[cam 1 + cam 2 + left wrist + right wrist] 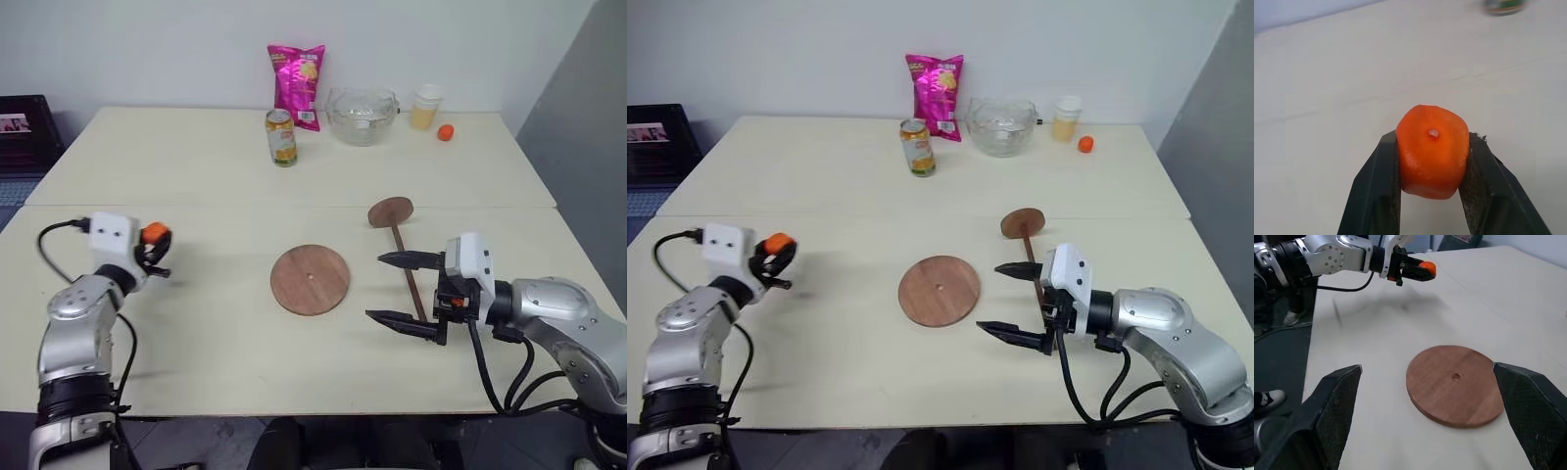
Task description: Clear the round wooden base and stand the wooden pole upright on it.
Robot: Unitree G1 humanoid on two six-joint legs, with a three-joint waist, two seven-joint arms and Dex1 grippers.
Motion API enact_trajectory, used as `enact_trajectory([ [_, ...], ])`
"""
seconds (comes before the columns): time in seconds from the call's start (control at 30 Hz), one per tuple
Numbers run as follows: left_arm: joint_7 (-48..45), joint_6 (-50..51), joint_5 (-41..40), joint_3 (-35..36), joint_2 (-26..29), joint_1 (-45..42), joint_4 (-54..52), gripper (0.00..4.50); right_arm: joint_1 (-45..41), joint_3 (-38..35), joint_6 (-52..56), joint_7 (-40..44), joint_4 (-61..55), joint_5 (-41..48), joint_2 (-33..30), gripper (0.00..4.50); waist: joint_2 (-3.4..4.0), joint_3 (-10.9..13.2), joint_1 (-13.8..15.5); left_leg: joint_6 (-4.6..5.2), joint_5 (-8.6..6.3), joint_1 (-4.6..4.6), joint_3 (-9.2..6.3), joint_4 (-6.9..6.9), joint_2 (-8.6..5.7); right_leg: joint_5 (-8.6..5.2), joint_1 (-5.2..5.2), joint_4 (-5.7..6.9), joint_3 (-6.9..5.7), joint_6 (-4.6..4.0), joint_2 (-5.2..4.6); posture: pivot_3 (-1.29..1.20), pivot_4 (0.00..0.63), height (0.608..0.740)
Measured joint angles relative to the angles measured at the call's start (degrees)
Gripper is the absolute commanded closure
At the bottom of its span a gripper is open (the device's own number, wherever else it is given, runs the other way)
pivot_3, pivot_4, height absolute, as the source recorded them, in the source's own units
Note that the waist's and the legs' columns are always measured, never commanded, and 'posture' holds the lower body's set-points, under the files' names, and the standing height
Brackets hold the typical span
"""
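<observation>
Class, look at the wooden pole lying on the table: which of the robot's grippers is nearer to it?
Right. The right gripper hangs open directly over the wooden pole, both fingers reaching across it. The left gripper, shut on an orange fruit, is far off across the table, beyond the round wooden base.

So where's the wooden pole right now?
The wooden pole lies flat on the table, right of the round wooden base, its disc end pointing away from the robot and its rod running beneath the open right pincer's fingers.
</observation>
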Motion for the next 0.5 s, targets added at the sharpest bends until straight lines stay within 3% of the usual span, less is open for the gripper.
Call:
enact_trajectory([
  [0.17, 2.21, 2.20, -1.00, 1.15, -0.27, 2.00, 0.85, 3.34, -5.48, 4.08, -2.21, 3.61, 3.62, -1.71, 1.97, 0.00, -0.13, -0.04, 0.34, 0.00, 0.00, -0.02, -0.02, 0.00, -0.01, 0.02, -0.01, -0.03, -0.02, 0.01, -0.03, 0.00, 0.150, 0.740],
  [0.4, 1.76, 4.26, -4.15, 1.82, -0.76, 2.54, 0.86, 3.34, -6.23, 5.34, -3.52, 5.51, 5.77, -2.90, 2.75, 0.00, -0.14, -0.04, 0.13, -0.01, 0.00, -0.02, -0.01, 0.00, 0.01, 0.03, -0.02, 0.00, -0.02, -0.01, -0.03, 0.00, 0.150, 0.740],
  [0.47, 1.70, 4.27, -4.21, 1.82, -0.76, 2.68, 0.93, 2.65, -6.22, 5.34, -3.60, 5.74, 5.77, -3.32, 2.77, 0.00, -0.14, -0.04, 0.03, -0.01, 0.00, -0.02, -0.01, 0.00, 0.01, 0.03, -0.03, 0.00, -0.02, -0.01, -0.03, 0.00, 0.150, 0.740],
  [0.5, 1.76, 4.28, -4.22, 1.82, -0.76, 2.72, 0.95, 2.53, -6.22, 5.36, -3.65, 6.00, 5.77, -3.55, 2.77, 0.00, -0.14, -0.04, 0.00, -0.01, 0.00, -0.02, -0.01, 0.00, 0.01, 0.03, -0.03, 0.00, -0.02, -0.01, -0.03, 0.00, 0.150, 0.740],
])
